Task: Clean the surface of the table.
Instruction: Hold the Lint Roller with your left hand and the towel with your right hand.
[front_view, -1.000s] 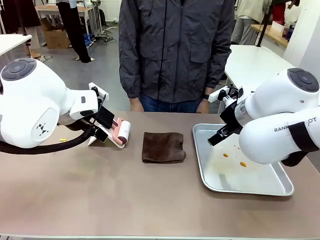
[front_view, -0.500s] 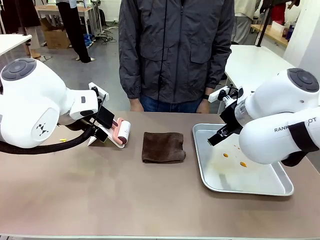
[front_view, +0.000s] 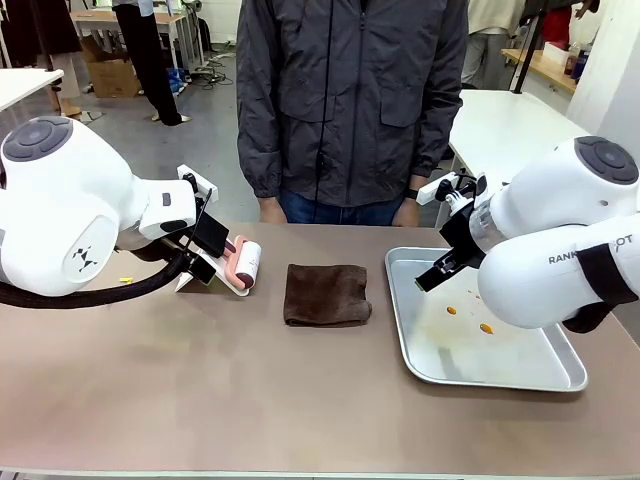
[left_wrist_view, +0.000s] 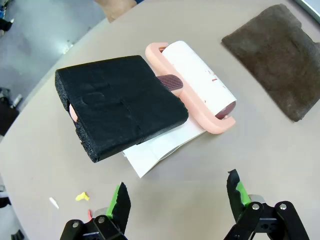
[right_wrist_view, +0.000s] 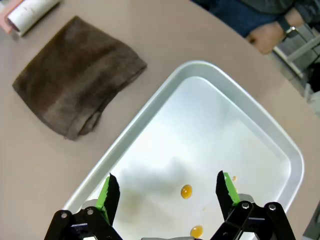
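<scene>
Brownish-tan, matte surface (front_view: 200, 400) across the whole lower front view, far edge against a standing person. Left gripper (left_wrist_view: 177, 187) spread wide, nothing held, poised just above a black foam block (left_wrist_view: 120, 102) resting over the handle end of a pink-framed lint roller (left_wrist_view: 197, 85); both straight ahead in its wrist view, roller's long axis slanting from upper left to lower right. Right gripper (right_wrist_view: 166, 182) equally wide and empty, hanging over a shiny metal tray (front_view: 398, 320) spotted with orange drops (right_wrist_view: 186, 191). Folded brown cloth (front_view: 327, 294) flat at mid-frame between the two grippers: upper right of the left one with the roller in between, upper left of the right one beyond the tray rim, path clear. Roller clearly nearer the left arm; cloth about equally near both. Small yellow scraps (left_wrist_view: 81, 196) on the surface at lower left of the left wrist view, likely part of what needs clearing.
</scene>
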